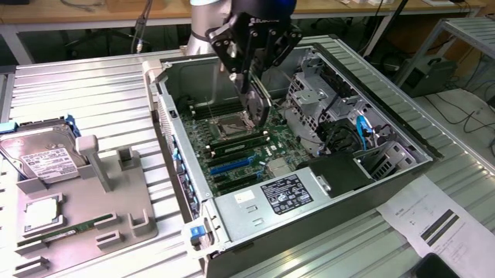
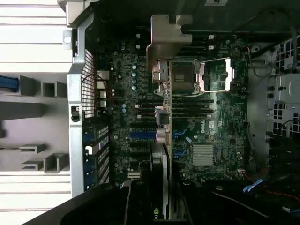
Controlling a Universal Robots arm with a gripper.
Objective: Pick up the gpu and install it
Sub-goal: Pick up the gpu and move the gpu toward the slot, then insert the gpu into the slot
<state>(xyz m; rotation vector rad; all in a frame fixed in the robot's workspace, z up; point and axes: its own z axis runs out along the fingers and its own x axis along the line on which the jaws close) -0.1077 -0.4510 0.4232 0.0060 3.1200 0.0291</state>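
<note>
While the tool [image 1: 247, 78] clamps the gpu [image 1: 258, 110] upright, its edge hangs over the motherboard [image 1: 241, 155].

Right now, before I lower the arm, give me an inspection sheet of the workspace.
Surface: slatted metal table carrying an open PC case and a grey fixture.
Job's things: gpu held upright over the motherboard, not in a slot.
Clutter: hard drive, CPU and RAM stick on the fixture; paper sheet at the exterior view's right.
Gripper: gripper shut on the gpu.
Cables: blue cable inside the case; loose cables on the floor.
Surroundings: wooden bench behind the table.
</note>
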